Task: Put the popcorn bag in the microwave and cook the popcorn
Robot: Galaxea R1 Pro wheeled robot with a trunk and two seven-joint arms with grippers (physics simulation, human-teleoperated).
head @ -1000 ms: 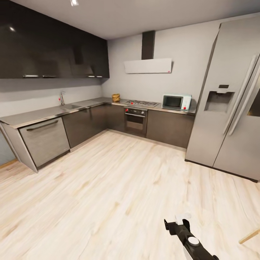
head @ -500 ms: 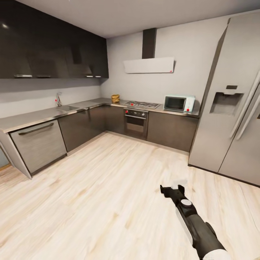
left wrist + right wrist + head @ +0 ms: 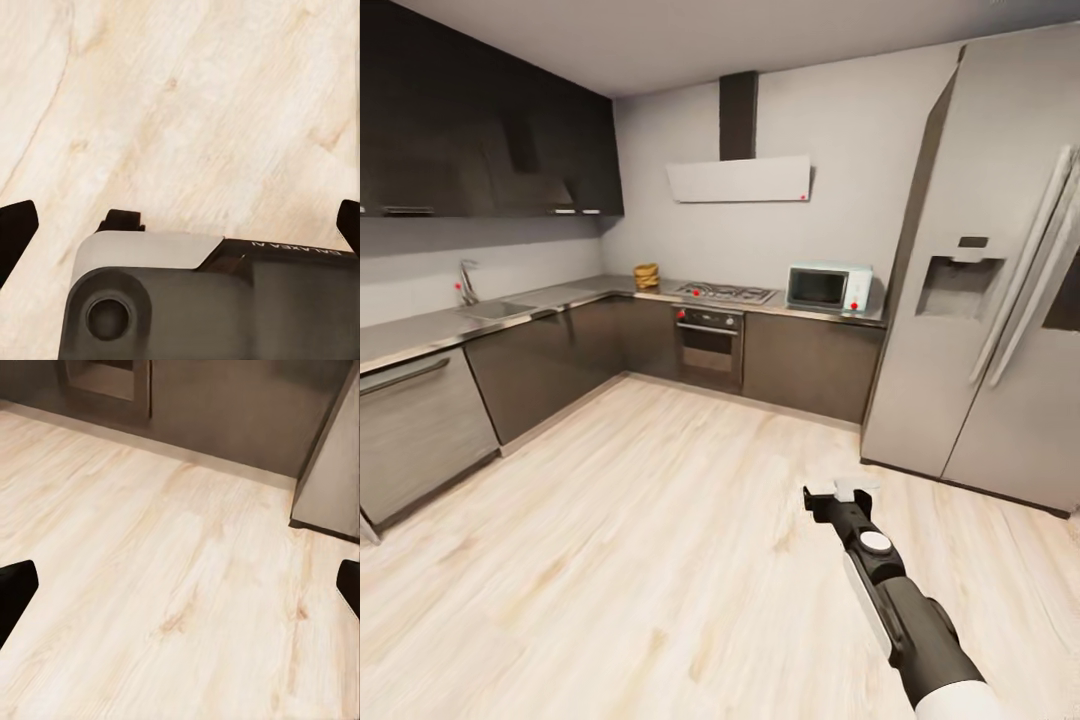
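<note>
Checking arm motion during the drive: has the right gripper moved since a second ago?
Yes. The right gripper has extended up and forward in the head view, showing far more of its arm, though the camera shifted too, as the microwave shows.

view: turned right, nearer the microwave [image 3: 828, 287] | right gripper [image 3: 838, 497]: extended further forward over the floor [image 3: 640, 520]

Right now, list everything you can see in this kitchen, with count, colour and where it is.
microwave: one, pale mint-blue, on the countertop beside the fridge
popcorn bag: one, tan, on the countertop's corner left of the hob
hob: one, steel, above the oven
oven: one, steel, under the hob
hood: one, white, on the wall
fridge: one, silver, at right
sink tap: one, steel, left counter
floor: pale wood
right gripper: one, black, open, over the floor
left gripper: black fingertips wide apart, above the floor
</note>
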